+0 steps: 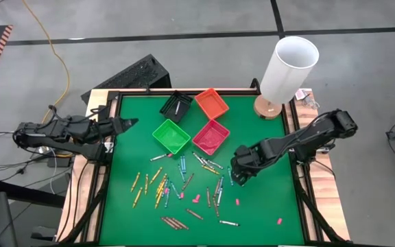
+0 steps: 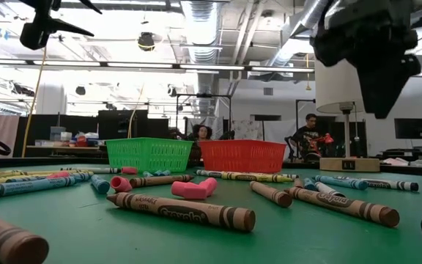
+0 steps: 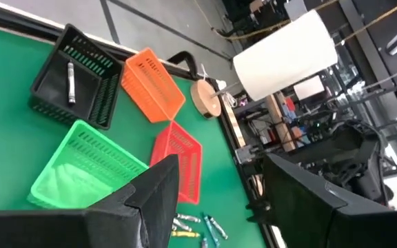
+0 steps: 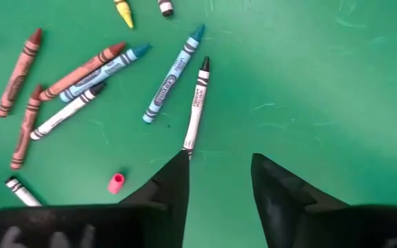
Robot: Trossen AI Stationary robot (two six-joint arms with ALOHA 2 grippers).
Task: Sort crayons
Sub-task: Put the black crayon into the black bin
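Observation:
Many crayons (image 1: 177, 185) lie flat and scattered on the green mat (image 1: 266, 206), in yellow, blue, brown and white wrappers. My right gripper (image 1: 237, 175) hangs open above the mat at the right end of the scatter, pointing down. In its wrist view a white crayon with a black tip (image 4: 196, 107) lies just ahead of one finger, beside a blue crayon (image 4: 173, 74). In the low view the right gripper (image 2: 381, 81) is well clear of the mat. My left gripper (image 1: 126, 124) waits open and raised at the table's left edge. One pale crayon (image 3: 70, 81) lies in the black bin (image 3: 47, 76).
Four small bins stand at the far middle: black (image 1: 175, 104), orange (image 1: 212, 103), green (image 1: 171, 136) and red (image 1: 211, 136). A lamp with a white shade (image 1: 289, 68) stands at the far right corner. Small pink bits (image 1: 237, 202) lie among the crayons.

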